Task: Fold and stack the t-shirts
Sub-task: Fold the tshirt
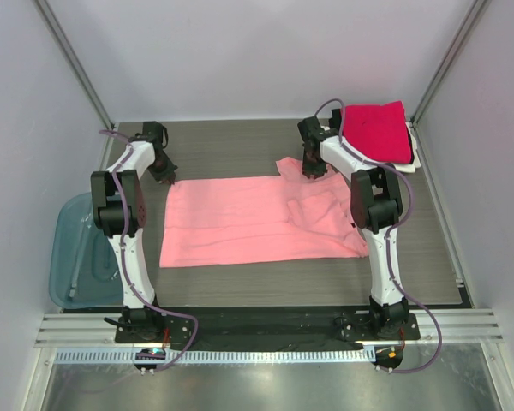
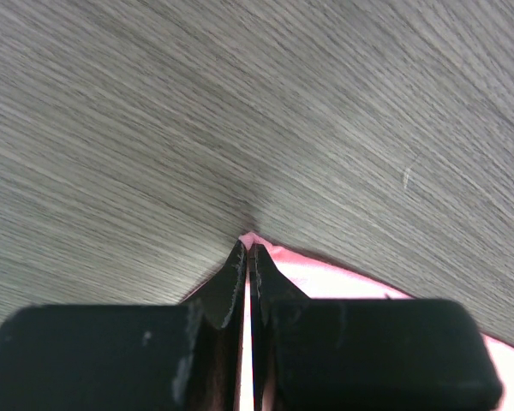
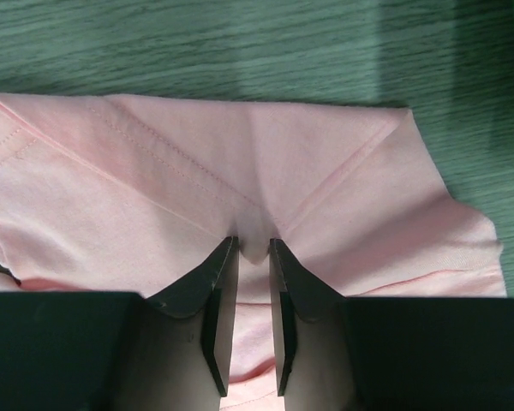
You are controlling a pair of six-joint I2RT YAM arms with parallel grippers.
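A light salmon-pink t-shirt [image 1: 257,218] lies spread flat across the middle of the table. My left gripper [image 1: 170,181] is at the shirt's far left corner. In the left wrist view its jaws [image 2: 249,244] are shut on that pink corner [image 2: 343,282]. My right gripper [image 1: 311,175] is down on the sleeve at the shirt's far right. In the right wrist view its jaws [image 3: 253,244] stand nearly together, and a raised ridge of the pink cloth [image 3: 325,171] sits between the tips. A folded magenta-red t-shirt [image 1: 375,128] lies on a white one [image 1: 415,158] at the back right.
A translucent blue bin [image 1: 68,248] sits off the table's left edge beside the left arm. The grey wood-grain tabletop [image 1: 231,145] shows behind the shirt. White walls close in on three sides.
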